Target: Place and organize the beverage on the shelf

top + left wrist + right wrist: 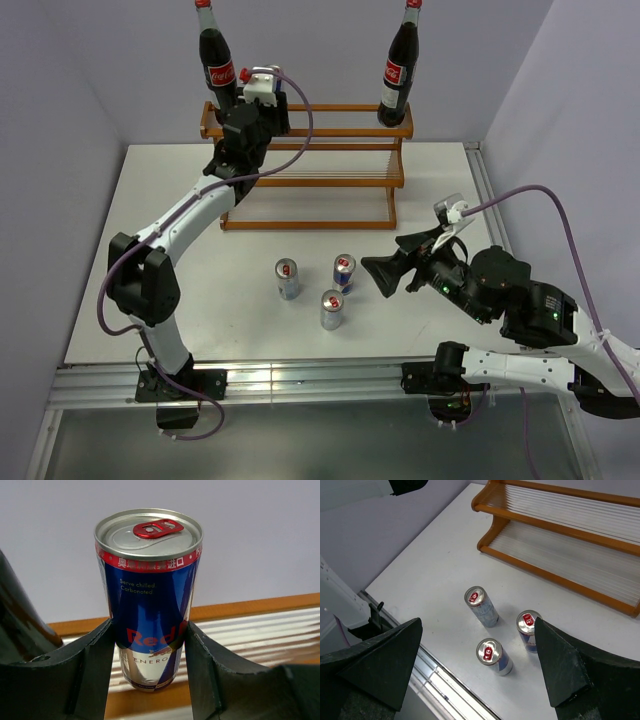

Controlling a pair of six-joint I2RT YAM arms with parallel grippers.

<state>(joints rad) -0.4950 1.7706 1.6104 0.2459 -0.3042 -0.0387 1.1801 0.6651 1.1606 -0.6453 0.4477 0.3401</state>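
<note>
The shelf [310, 182] stands at the back of the table, with a cola bottle at the left end [217, 65] and another at the right end [398, 70] of its top tier. My left gripper [262, 100] reaches over that tier beside the left bottle. In the left wrist view it [150, 630] is shut on an upright blue-and-silver can [150, 595], whose base is down at the rods just behind a wooden rail [145, 702]. Three more cans [288, 279] [344, 272] [331, 309] stand on the table. My right gripper [385, 258] hovers open to their right, empty [478, 622].
A metal rail [300, 380] runs along the near table edge. Walls close in behind and beside the shelf. The left bottle's dark side [15, 620] is close to my left finger. A purple cable [560, 215] loops above the right arm.
</note>
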